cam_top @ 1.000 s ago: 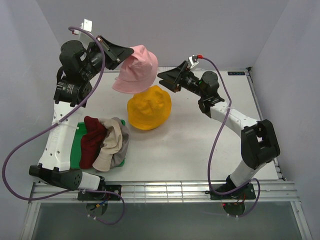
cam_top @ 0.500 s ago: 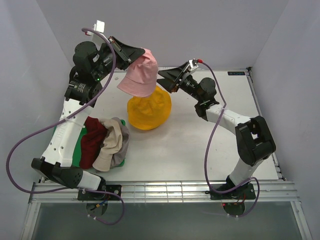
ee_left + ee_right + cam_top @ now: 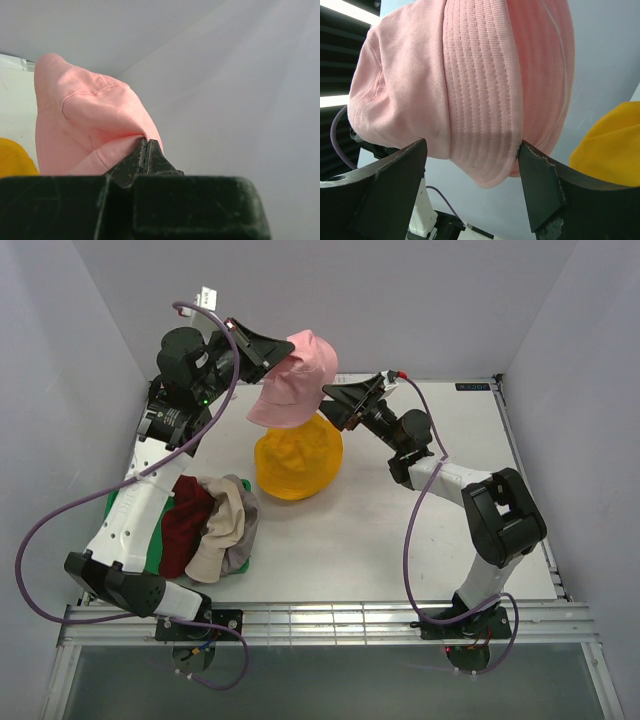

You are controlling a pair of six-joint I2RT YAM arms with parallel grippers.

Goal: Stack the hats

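Observation:
My left gripper (image 3: 283,350) is shut on the crown of the pink hat (image 3: 296,380) and holds it in the air above the yellow-orange hat (image 3: 298,458), which sits domed at the table's middle. In the left wrist view the fingertips (image 3: 145,150) pinch pink fabric (image 3: 85,120). My right gripper (image 3: 328,395) is open right beside the pink hat's right side; in the right wrist view its fingers (image 3: 540,185) stand either side of the hanging brim (image 3: 480,100), one touching it. The dark red hat (image 3: 184,522), cream-beige hat (image 3: 222,530) and grey hat (image 3: 243,538) lie heaped at the left.
A flat green tray (image 3: 152,538) lies under the heap of hats at the left edge. The enclosure's white walls stand close behind and beside both arms. Purple cables loop from each arm.
My left gripper has carried the pink hat to the right, over the yellow-orange hat. My right gripper has turned at the pink hat's side.

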